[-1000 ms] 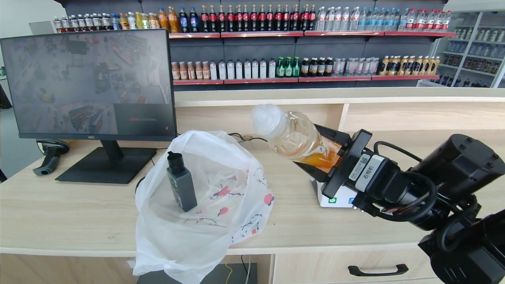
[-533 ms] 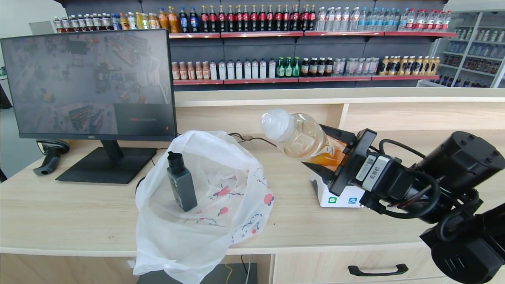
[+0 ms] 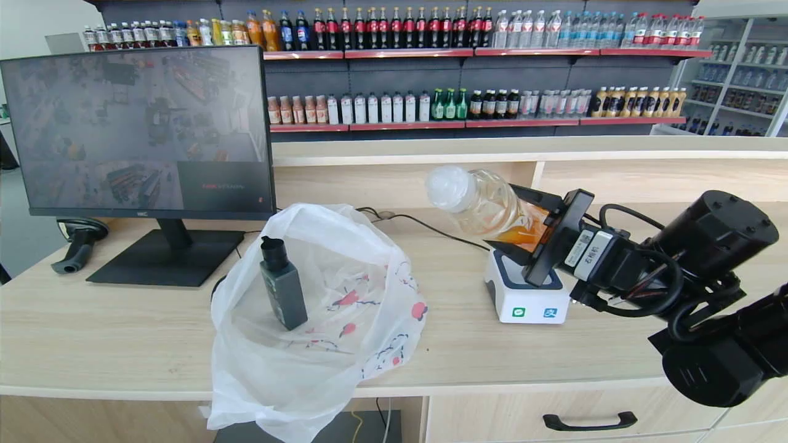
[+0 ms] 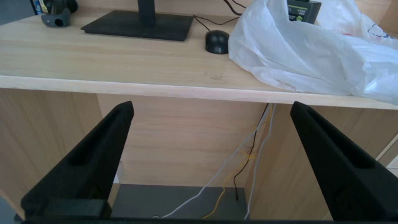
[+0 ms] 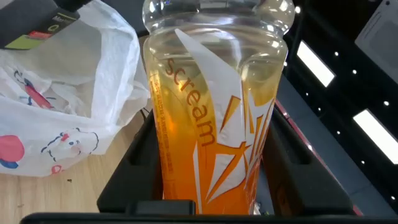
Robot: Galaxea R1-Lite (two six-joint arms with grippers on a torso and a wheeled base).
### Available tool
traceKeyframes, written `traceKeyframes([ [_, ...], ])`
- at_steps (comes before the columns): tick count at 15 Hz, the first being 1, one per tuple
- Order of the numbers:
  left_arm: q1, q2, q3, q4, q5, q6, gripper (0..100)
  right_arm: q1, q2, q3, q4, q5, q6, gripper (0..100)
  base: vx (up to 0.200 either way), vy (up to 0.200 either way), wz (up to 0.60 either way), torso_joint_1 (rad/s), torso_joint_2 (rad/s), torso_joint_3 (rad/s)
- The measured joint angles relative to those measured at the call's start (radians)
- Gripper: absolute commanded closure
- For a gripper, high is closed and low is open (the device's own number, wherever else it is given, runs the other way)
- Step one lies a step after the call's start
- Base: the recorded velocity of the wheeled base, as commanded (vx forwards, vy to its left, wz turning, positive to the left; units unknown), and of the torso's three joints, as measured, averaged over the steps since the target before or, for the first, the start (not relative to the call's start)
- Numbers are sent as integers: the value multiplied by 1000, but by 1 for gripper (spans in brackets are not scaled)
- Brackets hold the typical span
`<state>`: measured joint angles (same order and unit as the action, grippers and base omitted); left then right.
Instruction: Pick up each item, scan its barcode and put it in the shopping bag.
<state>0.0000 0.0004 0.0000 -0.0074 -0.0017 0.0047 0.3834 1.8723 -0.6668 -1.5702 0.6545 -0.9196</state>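
right hand (image 3: 512, 223) gripping the orange drink bottle (image 3: 477, 206), tilted over the scanner (image 3: 523, 303) | left hand (image 4: 210, 113) wide open above tabletop (image 4: 124, 59) height

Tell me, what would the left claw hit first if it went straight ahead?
The left claw would probably meet the shopping bag on the countertop; depth is unclear, hanging cables are close.

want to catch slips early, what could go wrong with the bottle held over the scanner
The right pincer grips the bottle only near its base, tilted, so it might pivot or slip onto the scanner. The shopping bag sags over the edge of the counter; added weight could drag it off, grey bottle included.
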Motion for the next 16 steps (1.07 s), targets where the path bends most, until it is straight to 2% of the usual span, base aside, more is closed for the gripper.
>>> traceKeyframes([
  [5,0,0,0,0,0,0,0,-8,33,16,1,84,-62,100,0,0,0,0,0,0],
  [9,0,0,0,0,0,0,0,-65,51,31,1,115,-95,100,0,0,0,0,0,0],
  [16,0,0,0,0,0,0,0,-124,116,-54,0,134,-83,100,0,0,0,0,0,0],
])
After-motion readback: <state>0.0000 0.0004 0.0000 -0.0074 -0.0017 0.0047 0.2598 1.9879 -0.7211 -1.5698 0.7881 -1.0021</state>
